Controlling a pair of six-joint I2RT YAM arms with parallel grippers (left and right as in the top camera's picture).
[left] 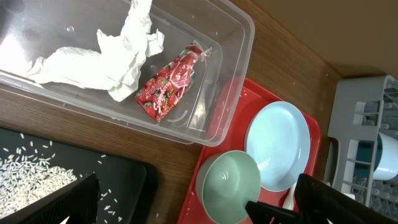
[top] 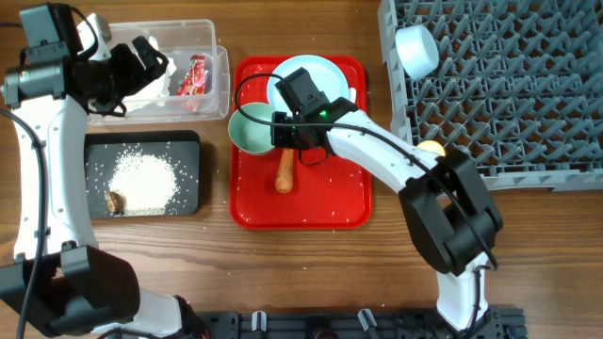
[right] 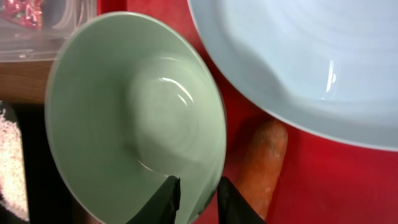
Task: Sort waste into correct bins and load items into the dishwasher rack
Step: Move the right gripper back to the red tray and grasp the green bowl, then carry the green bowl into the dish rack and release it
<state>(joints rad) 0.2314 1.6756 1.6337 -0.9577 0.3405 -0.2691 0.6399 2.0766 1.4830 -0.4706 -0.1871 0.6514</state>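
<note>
Two fingers of the right tool stand narrowly astride the rim of the green bowl on the red tray, whether pinching I cannot tell, so it should squeeze firmly and lift clear of the carrot.

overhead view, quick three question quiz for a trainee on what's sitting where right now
1. True or false: the orange carrot lies in the shallow black rectangular tray.
2. What lies in the clear plastic rectangular tub? A) crumpled white tissue and red crinkled wrapper; B) loose white rice grains; C) a white plastic spoon.
3. Fill in: the right claw has its fingers either side of the rim of the ___ bowl.
Key: 1 false, it lies on the flat red serving tray. 2 A. 3 mint-green, that is the mint-green bowl.
</note>
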